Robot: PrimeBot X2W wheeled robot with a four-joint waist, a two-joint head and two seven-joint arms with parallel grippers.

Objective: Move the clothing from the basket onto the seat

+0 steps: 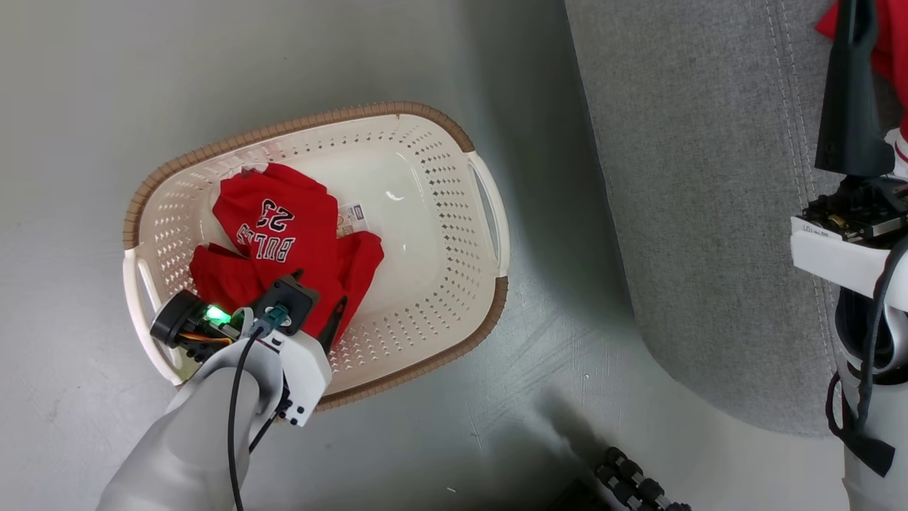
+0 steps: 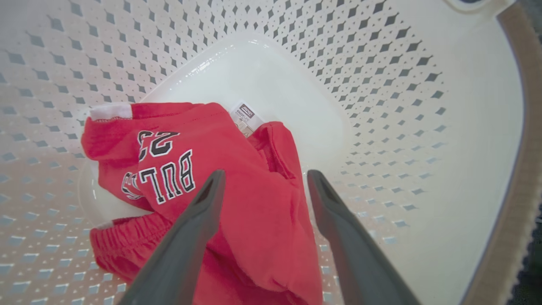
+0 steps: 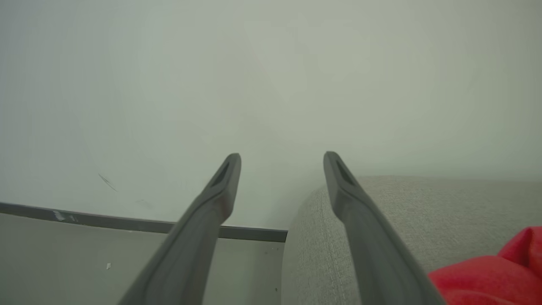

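The cream basket (image 1: 440, 177) stands on the floor left of the grey seat (image 1: 709, 213). Red clothing (image 1: 284, 234) with a black "23" and lettering outlined in white lies bunched in its left half, beside the bottom sticker (image 1: 352, 216). My left gripper (image 1: 323, 305) hangs open inside the basket, just over the garment's near edge; in the left wrist view the red clothing (image 2: 254, 220) lies under and between its spread fingers (image 2: 266, 178). My right gripper (image 1: 851, 28) is open over the seat, next to another red garment (image 1: 890, 42); the right wrist view shows the gripper (image 3: 282, 157) holding nothing.
Grey floor (image 1: 553, 397) surrounds the basket, with a narrow gap between it and the seat's rounded corner. A pale wall with a dark baseboard (image 3: 127, 222) stands beyond the seat (image 3: 423, 212). A black ridged part (image 1: 635, 486) sits at the head view's bottom edge.
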